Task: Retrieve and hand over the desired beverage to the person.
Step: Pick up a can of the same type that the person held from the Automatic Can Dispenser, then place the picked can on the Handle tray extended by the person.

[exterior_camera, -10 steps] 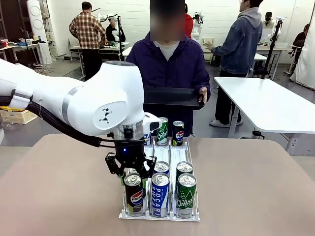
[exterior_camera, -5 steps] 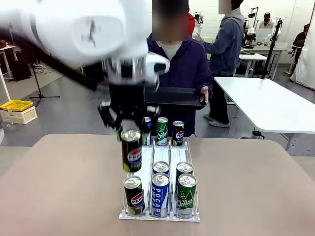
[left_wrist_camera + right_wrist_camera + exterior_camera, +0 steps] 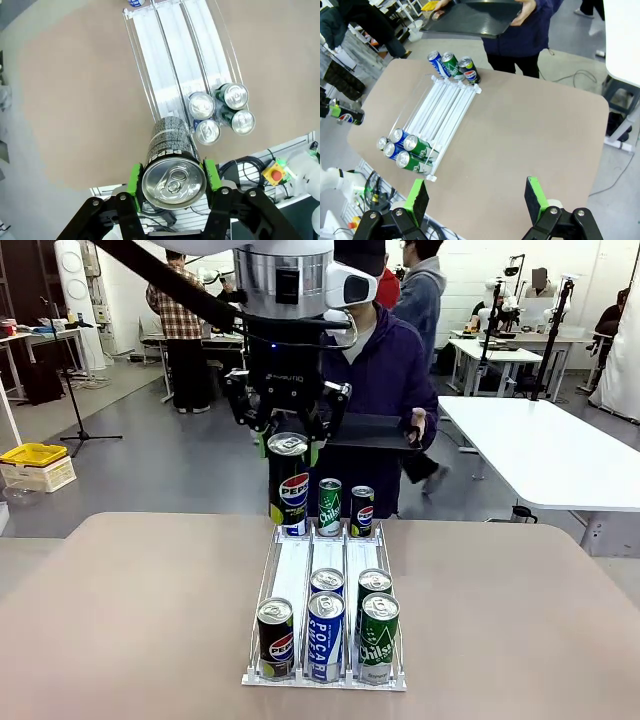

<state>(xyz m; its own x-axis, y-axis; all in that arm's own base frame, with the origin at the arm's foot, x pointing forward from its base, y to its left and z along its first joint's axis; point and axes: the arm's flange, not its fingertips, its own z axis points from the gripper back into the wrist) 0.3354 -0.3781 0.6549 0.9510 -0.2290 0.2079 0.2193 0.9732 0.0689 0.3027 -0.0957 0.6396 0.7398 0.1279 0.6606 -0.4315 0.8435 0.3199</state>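
Black Pepsi can [image 3: 290, 485], upright, top rim up, pinched just under the rim between the green pads [image 3: 134, 179] of the left gripper [image 3: 288, 447]; fingers clamped on 2 opposite sides of it. Hangs high in the air over the table [image 3: 120, 620], lined up in the front view with the left lane of the rack [image 3: 263, 585] and about level with the black tray [image 3: 375, 432]. Tray held out flat beyond the table's far edge by the person [image 3: 385, 360], presumably as the landing place. Gripped near the top, probably to leave the base free for setting down. Judged as the carry stage of the handover: picked and lifted, not yet delivered. Next, likely a reach toward the far edge and a gentle lowering onto the tray before letting go; some risk of tipping a tall, narrow can on a hand-held surface. Below, 5 cans [image 3: 325, 635] packed at the rack's near end: 1 in the left lane, 2 in the middle, 2 in the right, with bare lanes behind them. 3 more cans [image 3: 329, 505] standing at the rack's far end, 1 partly hidden behind the held can. Right gripper [image 3: 477, 196] empty, fingers wide apart, poised high above the table near 1 corner, seemingly parked out of the way.
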